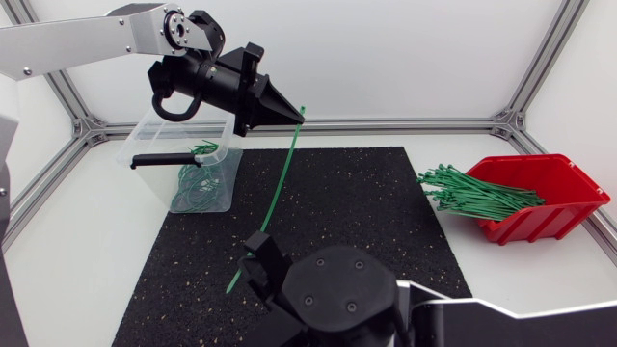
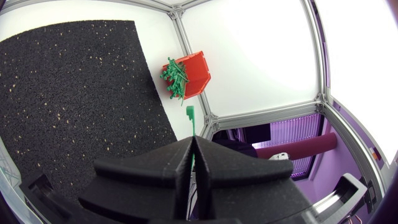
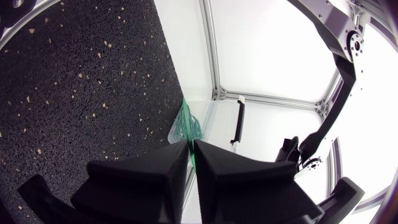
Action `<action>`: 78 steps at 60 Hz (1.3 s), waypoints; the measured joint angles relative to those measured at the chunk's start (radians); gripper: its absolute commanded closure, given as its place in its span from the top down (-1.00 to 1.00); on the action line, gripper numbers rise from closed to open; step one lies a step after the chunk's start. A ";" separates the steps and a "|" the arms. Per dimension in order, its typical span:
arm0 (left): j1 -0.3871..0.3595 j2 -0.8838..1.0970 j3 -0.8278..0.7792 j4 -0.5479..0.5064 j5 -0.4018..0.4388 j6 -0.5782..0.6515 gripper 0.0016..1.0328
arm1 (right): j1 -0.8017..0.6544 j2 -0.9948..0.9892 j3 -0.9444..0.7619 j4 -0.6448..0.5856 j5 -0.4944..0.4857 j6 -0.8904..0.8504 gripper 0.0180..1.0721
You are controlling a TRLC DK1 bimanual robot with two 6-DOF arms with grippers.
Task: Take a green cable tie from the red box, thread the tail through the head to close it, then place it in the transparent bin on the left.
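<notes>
My left pincer (image 1: 295, 115) is pinched narrow on the upper end of a green cable tie (image 1: 281, 181), raised above the black mat (image 1: 376, 198). The tie's head sticks out just past the fingertips. My right pincer (image 1: 255, 249) grips the same tie near its lower end, so the tie slants between the two. The transparent bin (image 1: 145, 130) beneath my left arm holds looped ties. The red box (image 1: 554, 188), at the desk's right, holds a pile of straight ties (image 1: 477, 193).
</notes>
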 measured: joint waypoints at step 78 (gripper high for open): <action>0.009 -0.326 -0.409 0.228 -0.072 0.180 -0.94 | -0.329 -0.088 0.444 -0.987 -0.597 0.845 -0.89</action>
